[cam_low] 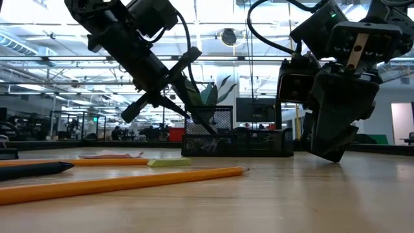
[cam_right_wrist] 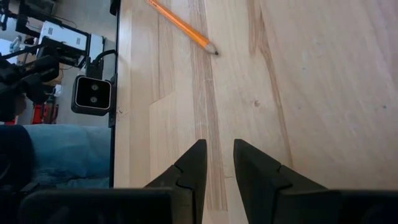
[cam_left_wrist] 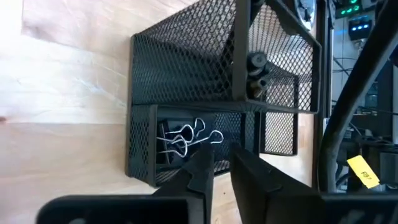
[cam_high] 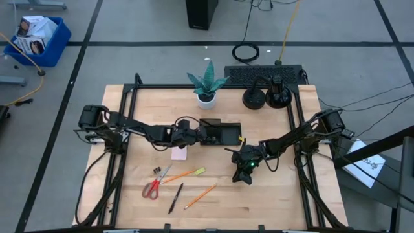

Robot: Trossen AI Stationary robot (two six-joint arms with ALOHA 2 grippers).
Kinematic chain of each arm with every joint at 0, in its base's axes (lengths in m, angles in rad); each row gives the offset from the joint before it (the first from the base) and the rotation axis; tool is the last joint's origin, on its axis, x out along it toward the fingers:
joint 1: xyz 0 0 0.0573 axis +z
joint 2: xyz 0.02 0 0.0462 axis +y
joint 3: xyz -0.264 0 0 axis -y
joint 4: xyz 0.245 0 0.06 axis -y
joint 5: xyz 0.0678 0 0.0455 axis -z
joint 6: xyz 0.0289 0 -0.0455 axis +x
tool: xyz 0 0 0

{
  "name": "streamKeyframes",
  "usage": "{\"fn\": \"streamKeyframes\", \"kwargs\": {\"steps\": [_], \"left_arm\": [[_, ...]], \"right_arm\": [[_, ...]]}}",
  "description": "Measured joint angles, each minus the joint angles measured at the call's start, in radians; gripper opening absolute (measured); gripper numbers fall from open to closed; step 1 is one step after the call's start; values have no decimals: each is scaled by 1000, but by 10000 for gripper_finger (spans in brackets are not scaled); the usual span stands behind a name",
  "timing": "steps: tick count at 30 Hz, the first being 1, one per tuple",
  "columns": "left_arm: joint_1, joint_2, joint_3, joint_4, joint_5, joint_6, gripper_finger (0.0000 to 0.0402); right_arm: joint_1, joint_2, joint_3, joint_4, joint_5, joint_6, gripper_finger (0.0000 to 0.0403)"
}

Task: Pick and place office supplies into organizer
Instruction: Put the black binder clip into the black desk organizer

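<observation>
Using the black mesh organizer [cam_high: 218, 133] as the reference point, starting from the front edge of the table [cam_high: 278, 194]. Nearest the front, well short of the organizer, lie a black pen [cam_high: 175, 198] and an orange pencil [cam_high: 200, 196]. A bit closer to the organizer are the red-handled scissors [cam_high: 155, 186], a small binder clip [cam_high: 157, 171] and a second pencil [cam_high: 178, 175] with the yellow-green eraser [cam_high: 200, 171] at its end. The pink sticky-note pad [cam_high: 179, 154] sits just in front of the organizer's left corner.

The right claw [cam_high: 244, 173] hangs low over bare wood, in front of and to the right of the organizer. Its fingers [cam_right_wrist: 193, 171] are a narrow gap apart with nothing between them, and the pencil tip shows farther off in its wrist view.

The left claw [cam_high: 202, 133] is right at the organizer's left end, pointing into it. Its fingers [cam_left_wrist: 202, 169] are slightly parted and empty. Just past them, binder clips with silver wire handles [cam_left_wrist: 186, 138] lie in the low end compartment, and a dark pen [cam_left_wrist: 256, 73] lies in the taller section.

Behind the organizer is the potted plant [cam_high: 207, 84], then two round black bases [cam_high: 265, 97] and a keyboard [cam_high: 262, 73] off to the right.
</observation>
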Motion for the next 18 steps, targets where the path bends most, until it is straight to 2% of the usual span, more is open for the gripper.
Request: {"fn": "streamKeyframes", "kwargs": {"steps": [6, 13, 18], "left_arm": [[1, 0, 0, 4, 26, 9, 85], [-38, 0, 0, 88, 122, 181, 87], [-82, -17, 0, 15, 181, 225, 88]], "right_arm": [[0, 0, 0, 0, 0, -4, 75], [1, 1, 0, -1, -1, -17, 75], [1, 1, -1, -5, -4, -30, 75]]}}
